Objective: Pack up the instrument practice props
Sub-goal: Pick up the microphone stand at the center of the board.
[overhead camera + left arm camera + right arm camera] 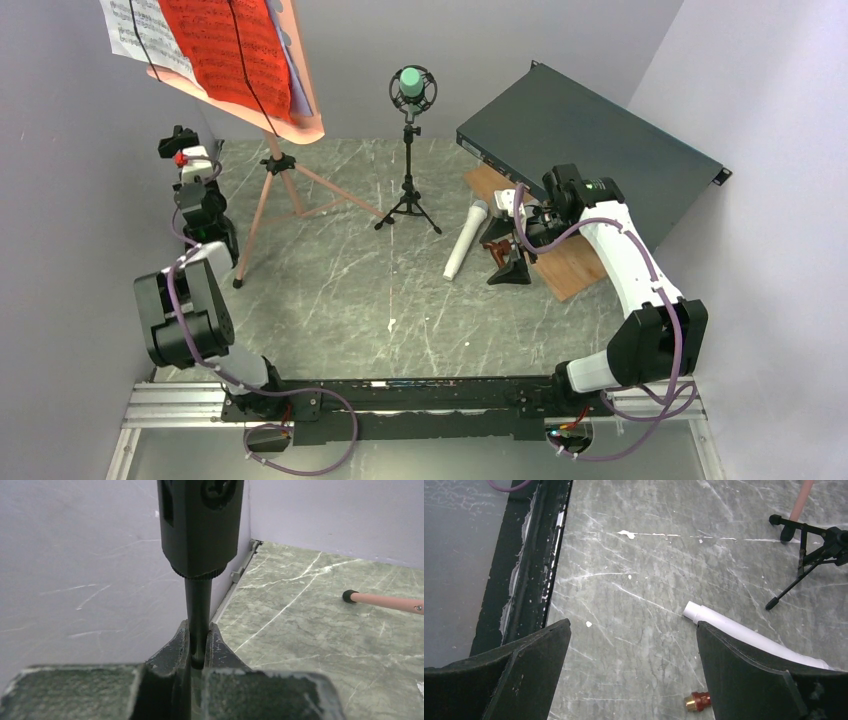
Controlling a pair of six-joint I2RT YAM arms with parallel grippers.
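Near grey wall (75, 580), left pincer (198, 647) clamps black rod (198, 610).

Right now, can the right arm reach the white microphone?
Probably yes. The right tool hangs wide open high above and to one side of the white microphone lying on the table, and nothing sits between them.

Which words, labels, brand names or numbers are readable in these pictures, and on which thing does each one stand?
No text can be read in any view.
Red page and white page on the pink stand: printed music notes only, too small to read.
Dark box: small marks on the front edge, too small to read.
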